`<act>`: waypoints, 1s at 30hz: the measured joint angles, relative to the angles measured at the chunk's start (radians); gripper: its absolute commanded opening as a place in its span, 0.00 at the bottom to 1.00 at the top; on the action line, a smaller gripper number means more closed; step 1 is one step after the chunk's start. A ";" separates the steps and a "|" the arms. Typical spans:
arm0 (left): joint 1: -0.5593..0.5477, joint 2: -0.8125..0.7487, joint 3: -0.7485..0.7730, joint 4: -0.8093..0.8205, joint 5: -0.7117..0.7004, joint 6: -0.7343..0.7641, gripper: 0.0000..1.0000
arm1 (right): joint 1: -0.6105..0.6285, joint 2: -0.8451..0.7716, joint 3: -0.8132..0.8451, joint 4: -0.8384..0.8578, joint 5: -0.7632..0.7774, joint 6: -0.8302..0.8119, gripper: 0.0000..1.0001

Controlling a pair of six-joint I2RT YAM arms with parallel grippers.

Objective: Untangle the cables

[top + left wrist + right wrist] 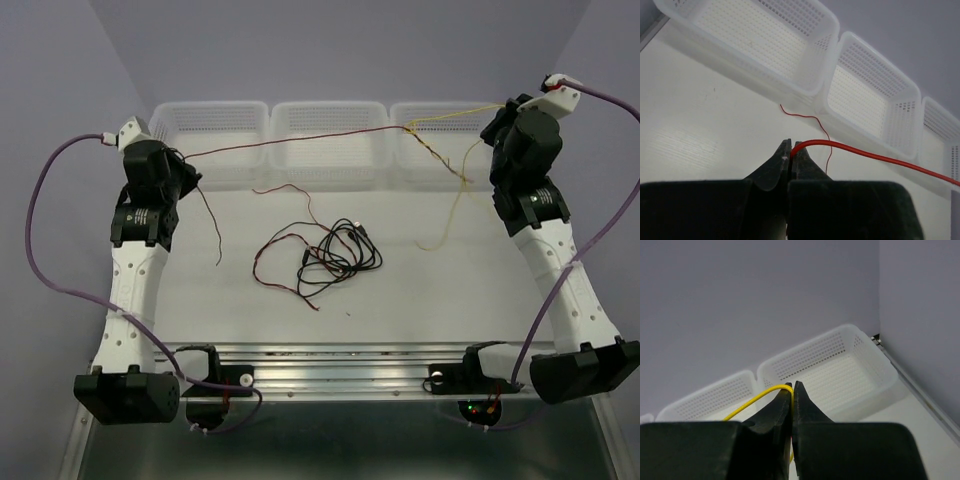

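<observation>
Top external: the red cable (300, 141) runs taut above the bench (230, 310), from the left tool (182, 165) to a twist (440, 155) where it winds around the yellow cable (455, 113), just short of the right tool (500, 115).

Left wrist: tool clamped on the red, tips together. Right wrist: tool pinched on the yellow likewise.

The black cable (345, 250) lies heaped mid-bench with a red strand through it. I cannot tell whether it is the same red cable.

Judgement: the step in hand is parting red from yellow. Pulling harder along the line would likely tighten the twist. Better to give a little slack, then circle one tool around the other strand to unwind it, with both grips firm and both tools kept clear of the baskets (325, 125).
</observation>
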 measured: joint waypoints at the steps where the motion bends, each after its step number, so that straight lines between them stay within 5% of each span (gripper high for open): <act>1: 0.021 0.004 -0.003 -0.004 0.006 -0.001 0.00 | -0.017 0.003 -0.009 -0.005 0.000 0.000 0.01; 9: 0.256 0.032 -0.061 -0.031 0.061 -0.013 0.00 | -0.212 0.068 -0.059 -0.058 -0.045 0.039 0.01; 24: 0.327 0.057 -0.061 -0.084 0.019 -0.027 0.00 | -0.496 0.165 -0.140 -0.106 -0.202 0.129 0.01; 30: 0.334 0.076 -0.061 -0.097 -0.012 -0.036 0.00 | -0.494 0.183 -0.140 -0.109 -0.221 0.134 0.01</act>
